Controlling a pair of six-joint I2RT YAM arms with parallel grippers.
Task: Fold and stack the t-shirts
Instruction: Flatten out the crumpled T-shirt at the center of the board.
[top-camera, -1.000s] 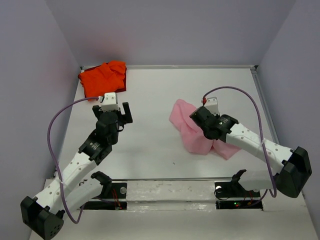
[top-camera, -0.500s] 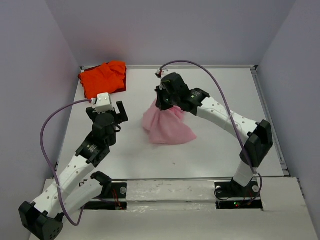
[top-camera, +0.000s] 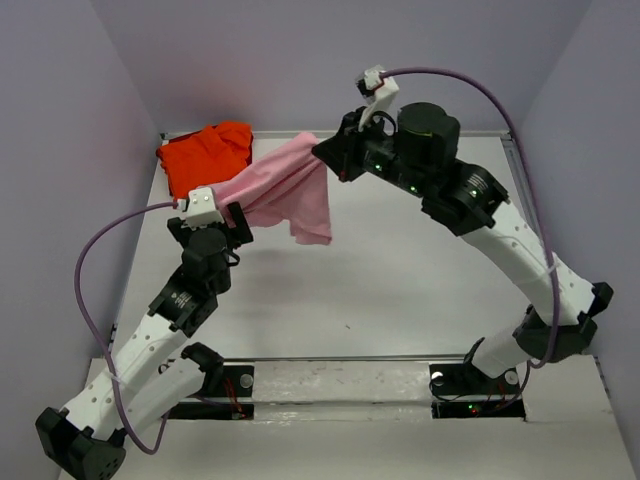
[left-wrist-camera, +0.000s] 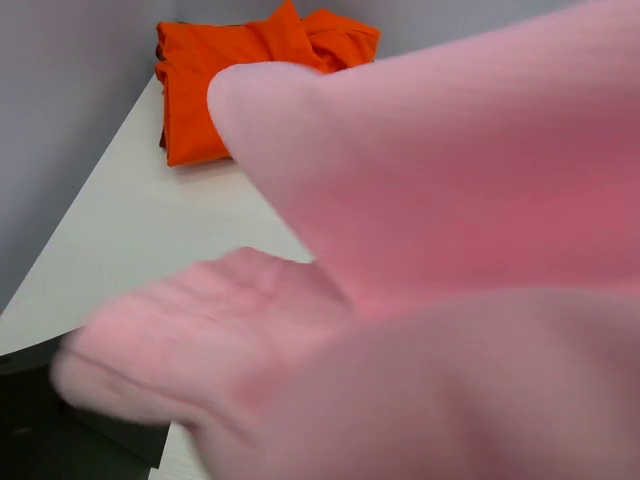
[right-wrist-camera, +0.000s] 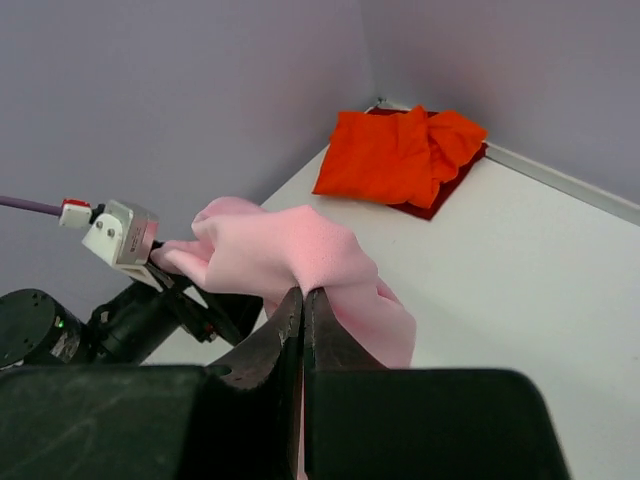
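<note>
The light pink t-shirt (top-camera: 285, 185) hangs in the air, stretched between my two grippers. My right gripper (top-camera: 335, 160) is raised high over the back middle of the table and is shut on a bunch of the pink t-shirt (right-wrist-camera: 300, 250). The shirt's other end lies over my left gripper (top-camera: 232, 218), whose open jaws still show. In the left wrist view the blurred pink t-shirt (left-wrist-camera: 450, 260) fills most of the frame. The orange-red t-shirt (top-camera: 205, 155) lies crumpled in the back left corner and also shows in both wrist views (left-wrist-camera: 250, 70) (right-wrist-camera: 400, 155).
The white table (top-camera: 400, 290) is walled by grey panels at the back and sides. The left arm (top-camera: 165, 310) reaches up from the near left. A purple cable (top-camera: 90, 270) loops beside it.
My right gripper has lifted the pink t-shirt off the table and carried it up and left. The cloth now drapes onto my left gripper, which has stayed about where it was.
</note>
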